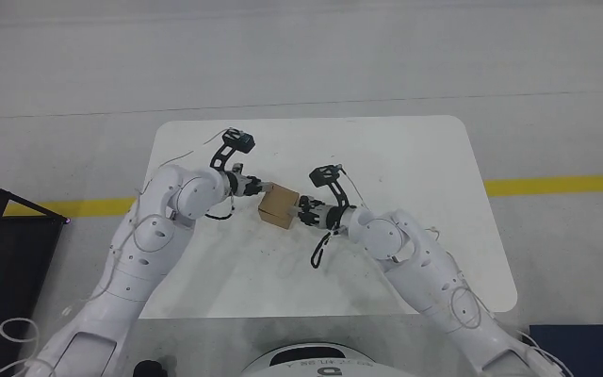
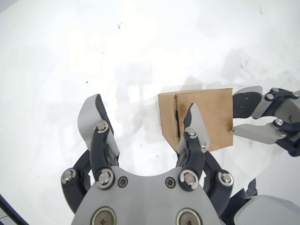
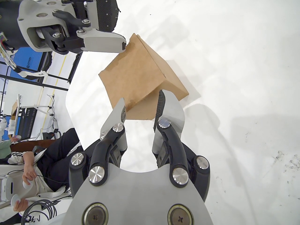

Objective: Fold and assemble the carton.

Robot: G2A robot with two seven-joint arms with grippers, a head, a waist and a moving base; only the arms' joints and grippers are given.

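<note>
One small brown cardboard carton (image 1: 279,205) sits on the white tabletop (image 1: 424,160), a little toward the robot's left of the middle and between the two arms. It is folded into a box shape. In the left wrist view a dark, ragged seam (image 2: 176,115) runs down the side that faces that camera. In the right wrist view the carton's upper panel juts out over a paler panel beneath it.

The right gripper (image 3: 141,98) is at the carton's right-hand end. Its fingers (image 3: 172,108) are partly open and still opening at the paler panel, not closed on it.

The left gripper (image 2: 144,100) is at the opposite end of the carton. Its fingers (image 2: 196,122) are spread wide and grip nothing. One finger lies by the seam side of the carton. Seen from the right wrist, its tip touches the carton's far corner. The other finger stands off to the side over bare tabletop, apart from the cardboard.

The tabletop has rounded corners and a few small dark scuff marks. Beyond it is a pale grey floor (image 1: 301,57) crossed by a yellow line (image 1: 546,184).
</note>
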